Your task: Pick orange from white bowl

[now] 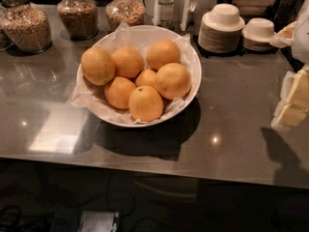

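The white bowl [191, 99] stands on the grey counter, left of centre, lined with crinkled white paper. It holds several yellowish-orange oranges in a heap. A large orange [173, 80] lies on the bowl's right side, another large one [98, 65] on its left side, and one [145, 103] at the front. My gripper [293, 100] shows as pale cream blocks at the right edge of the camera view. It hangs above the counter, well to the right of the bowl and apart from it, and casts a dark shadow on the counter below.
Glass jars of grain [26, 25] [77, 16] [125, 8] stand behind the bowl at the back left. A bottle [165, 4] and stacked off-white bowls and plates [221, 27] [259, 33] stand at the back right. The counter's front edge [145, 166] runs across below the bowl.
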Controlling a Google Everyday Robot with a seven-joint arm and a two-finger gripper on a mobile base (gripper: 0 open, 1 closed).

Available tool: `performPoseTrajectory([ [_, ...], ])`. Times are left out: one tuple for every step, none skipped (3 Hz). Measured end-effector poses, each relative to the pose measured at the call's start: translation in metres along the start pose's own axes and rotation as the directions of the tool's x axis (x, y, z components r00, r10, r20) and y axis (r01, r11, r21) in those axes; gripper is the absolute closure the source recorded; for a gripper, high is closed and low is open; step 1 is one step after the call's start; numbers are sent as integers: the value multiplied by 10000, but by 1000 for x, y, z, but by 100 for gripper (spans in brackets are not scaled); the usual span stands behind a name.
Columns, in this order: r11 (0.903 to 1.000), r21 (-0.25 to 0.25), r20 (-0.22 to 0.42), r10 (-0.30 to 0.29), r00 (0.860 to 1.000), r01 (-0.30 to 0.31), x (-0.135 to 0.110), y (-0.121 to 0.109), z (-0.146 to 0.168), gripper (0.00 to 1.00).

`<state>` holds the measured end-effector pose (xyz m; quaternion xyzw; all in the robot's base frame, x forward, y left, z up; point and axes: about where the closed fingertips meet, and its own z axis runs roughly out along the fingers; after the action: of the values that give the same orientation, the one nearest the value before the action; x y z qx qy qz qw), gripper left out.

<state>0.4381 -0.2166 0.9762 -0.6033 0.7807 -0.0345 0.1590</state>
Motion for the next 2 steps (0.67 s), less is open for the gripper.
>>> performPoseTrajectory([
  [10000,-1,5,-13,10000,13,0,0,0,0],
  [9995,-19,126,-307,9994,307,-12,-1,3,0],
])
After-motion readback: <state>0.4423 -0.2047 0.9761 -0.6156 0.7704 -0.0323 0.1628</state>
